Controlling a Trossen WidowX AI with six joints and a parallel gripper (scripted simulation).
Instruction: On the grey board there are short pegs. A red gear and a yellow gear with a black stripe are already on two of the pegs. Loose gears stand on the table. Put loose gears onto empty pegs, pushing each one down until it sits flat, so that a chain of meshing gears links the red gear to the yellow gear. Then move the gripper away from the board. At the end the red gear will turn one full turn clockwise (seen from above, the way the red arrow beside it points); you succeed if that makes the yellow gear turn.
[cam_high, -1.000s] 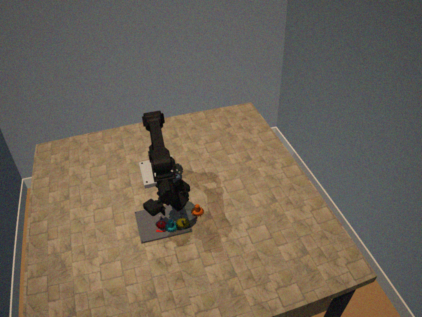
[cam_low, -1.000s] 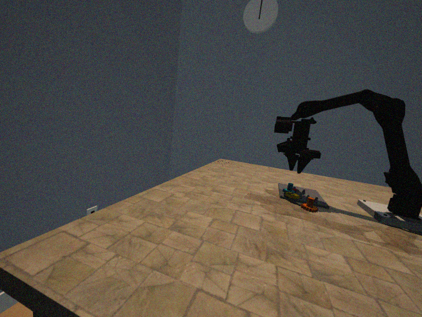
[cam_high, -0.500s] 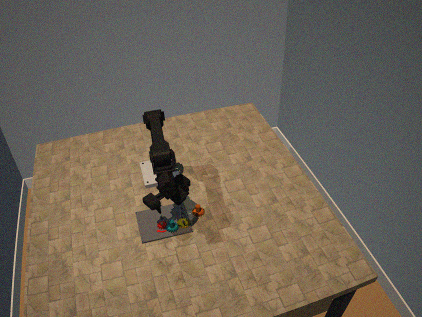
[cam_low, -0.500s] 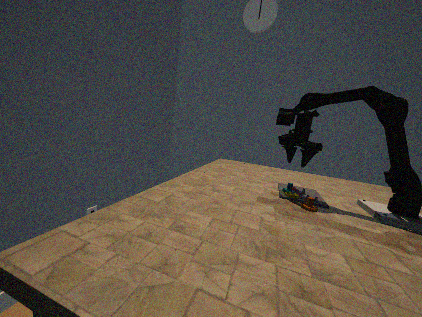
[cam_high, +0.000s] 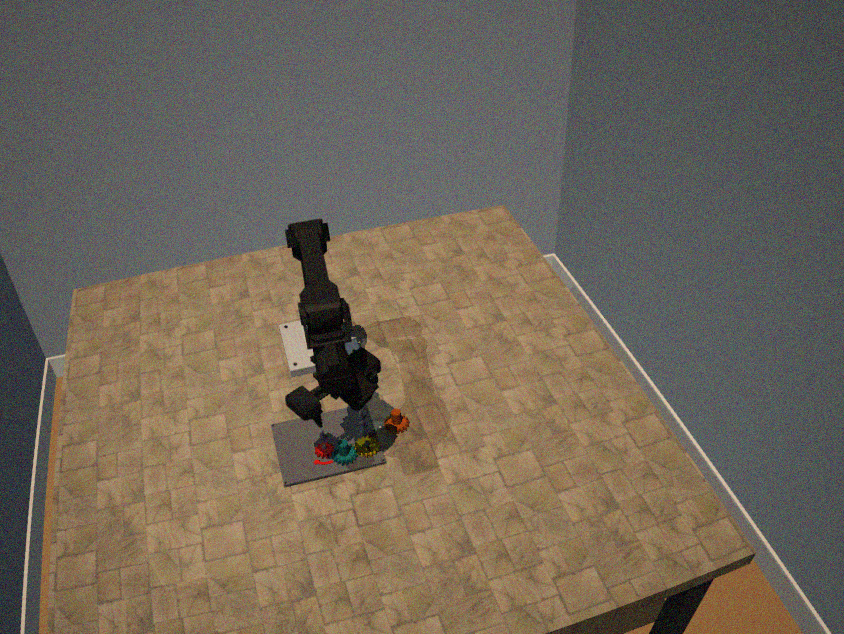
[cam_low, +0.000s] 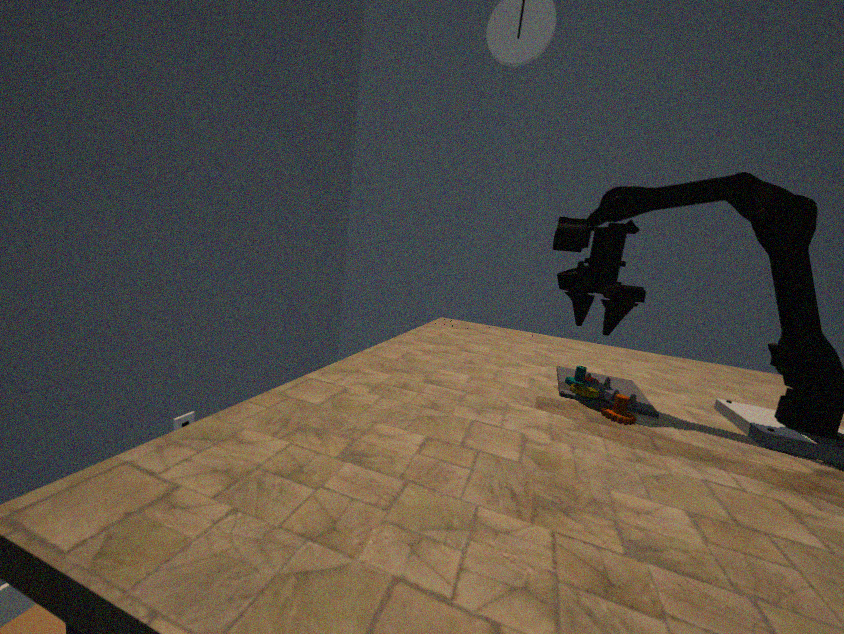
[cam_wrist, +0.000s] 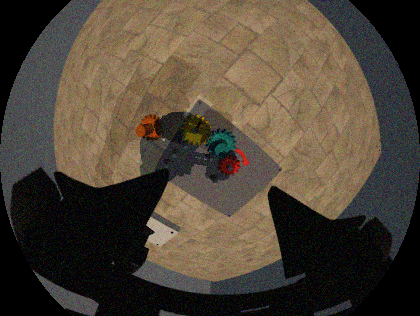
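My gripper (cam_low: 592, 328) (cam_wrist: 221, 183) is open and empty, high above the grey board (cam_high: 293, 457) (cam_wrist: 255, 175). The red gear (cam_high: 321, 450) (cam_wrist: 229, 162) and the yellow gear (cam_high: 367, 447) (cam_low: 584, 391) (cam_wrist: 196, 134) are on the board. A teal gear (cam_high: 344, 452) (cam_low: 579, 373) (cam_wrist: 221, 142) with an upright knob stands between them, its teeth close to both. Whether it sits fully flat and meshes on both sides is too small to tell. A loose orange gear (cam_high: 396, 423) (cam_low: 619, 409) (cam_wrist: 150, 127) stands on the table beside the board.
A red arrow (cam_high: 322, 462) (cam_wrist: 243, 156) lies beside the red gear. Short pegs stand on the board's shadowed part, nearer the arm base. The white base plate (cam_high: 296, 348) (cam_wrist: 162, 234) is behind the board. The arm's shadow falls over the board and the table.
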